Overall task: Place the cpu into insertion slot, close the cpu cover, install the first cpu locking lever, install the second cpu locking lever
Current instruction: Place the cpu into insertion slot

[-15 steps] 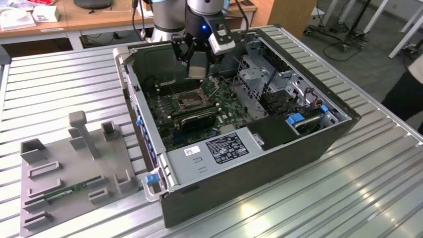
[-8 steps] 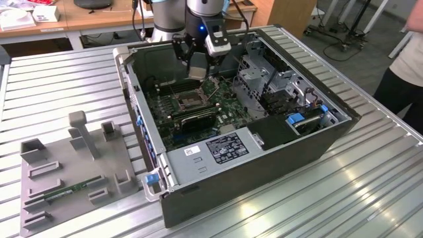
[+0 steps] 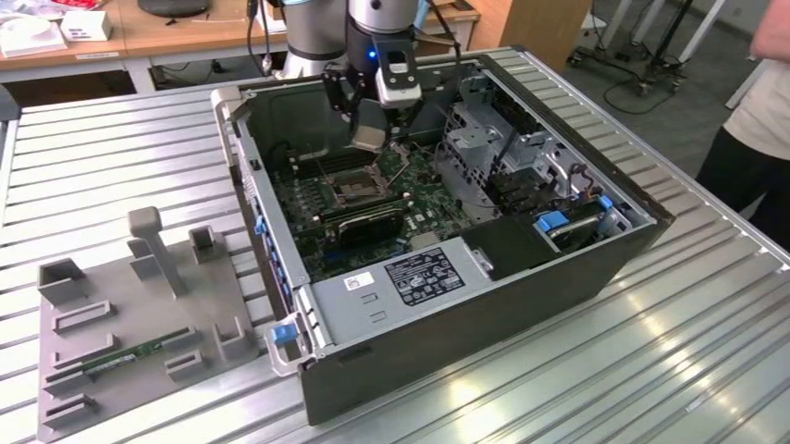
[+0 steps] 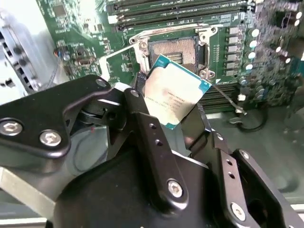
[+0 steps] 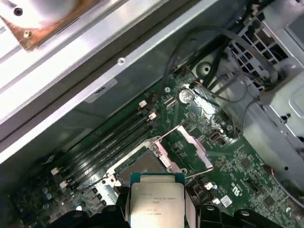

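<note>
Hand [image 4: 172, 116] grips cpu [image 4: 176, 88], tilted, above insertion slot [image 4: 176, 50]. Imo: level chip, match corners w/ socket, lower straight, no sliding on pins.

We see bright room light in the exterior view; white glare streaks the ribbed silver metal table [image 3: 691, 324] well away from the black two-fingered gripper [image 3: 368, 141]. Below the gripper, the dark-grey computer case [image 3: 593, 268] sits shaded inside. The clamped silvery-grey square cpu [image 4: 173, 92] gleams in the second wrist view.
</note>
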`<state>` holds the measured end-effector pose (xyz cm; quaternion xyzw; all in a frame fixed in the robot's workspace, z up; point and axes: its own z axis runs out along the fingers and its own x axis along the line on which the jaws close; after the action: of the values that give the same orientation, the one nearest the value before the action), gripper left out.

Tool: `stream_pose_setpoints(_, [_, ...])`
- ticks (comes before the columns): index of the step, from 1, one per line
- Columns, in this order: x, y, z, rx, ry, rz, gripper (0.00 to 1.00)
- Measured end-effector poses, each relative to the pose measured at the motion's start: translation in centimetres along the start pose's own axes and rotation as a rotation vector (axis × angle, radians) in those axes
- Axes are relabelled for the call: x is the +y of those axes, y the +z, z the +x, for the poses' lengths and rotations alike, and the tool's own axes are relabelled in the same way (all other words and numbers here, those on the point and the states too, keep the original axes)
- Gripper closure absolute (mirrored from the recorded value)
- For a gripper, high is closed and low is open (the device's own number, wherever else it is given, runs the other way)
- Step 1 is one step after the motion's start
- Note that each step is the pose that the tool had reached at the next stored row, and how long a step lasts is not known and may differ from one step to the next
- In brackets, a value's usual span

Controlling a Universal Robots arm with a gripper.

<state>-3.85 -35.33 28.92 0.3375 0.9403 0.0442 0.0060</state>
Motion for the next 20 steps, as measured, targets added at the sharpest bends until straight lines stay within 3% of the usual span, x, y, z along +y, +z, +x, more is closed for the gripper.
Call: stream_pose_setpoints(20, [-0.08,0.89,-0.02,-0.0318,0.364,-0.0069,0.46])
